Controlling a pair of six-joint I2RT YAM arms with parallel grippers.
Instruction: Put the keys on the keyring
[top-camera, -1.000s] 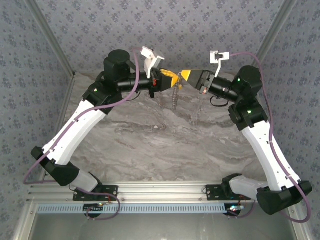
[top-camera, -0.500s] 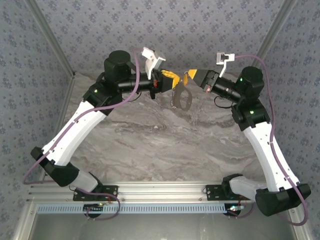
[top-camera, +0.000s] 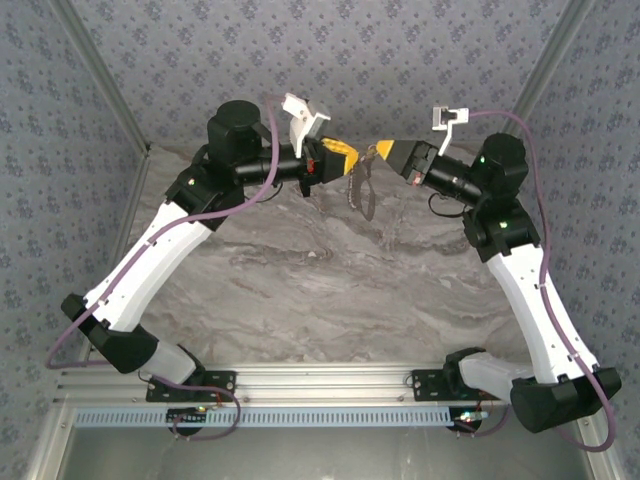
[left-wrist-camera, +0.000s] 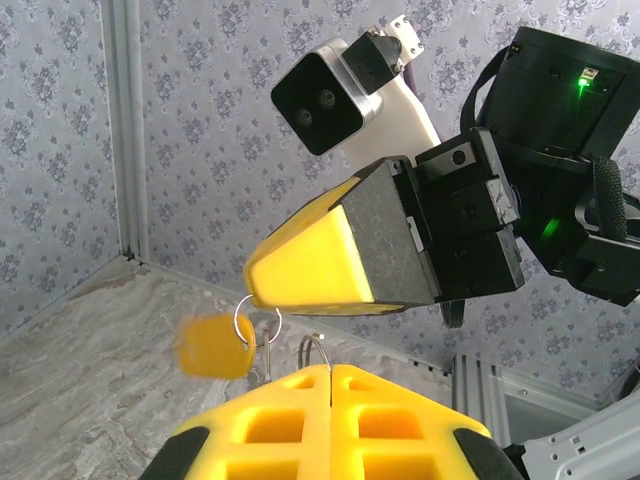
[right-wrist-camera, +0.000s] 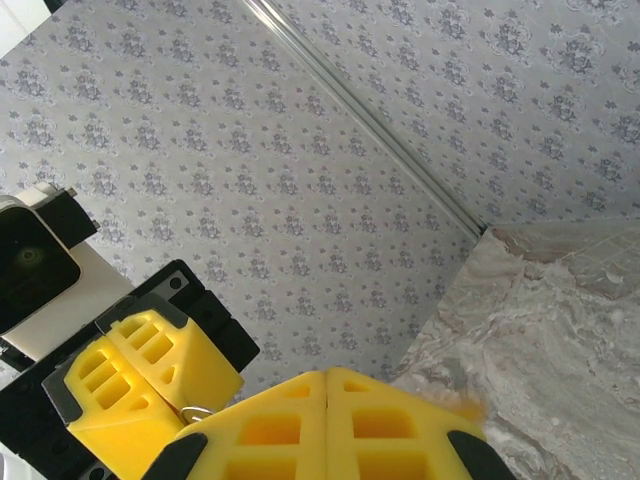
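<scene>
Wallpaper backs left claw and right claw, keyring and key dangling between.

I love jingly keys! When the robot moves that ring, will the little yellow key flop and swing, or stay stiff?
Probably swings: the key hangs loose on the keyring and looks blurred, as if wobbling. Likely light, since such a thin ring carries it. The ring looks like stiff wire, so it shouldn't bend.
</scene>
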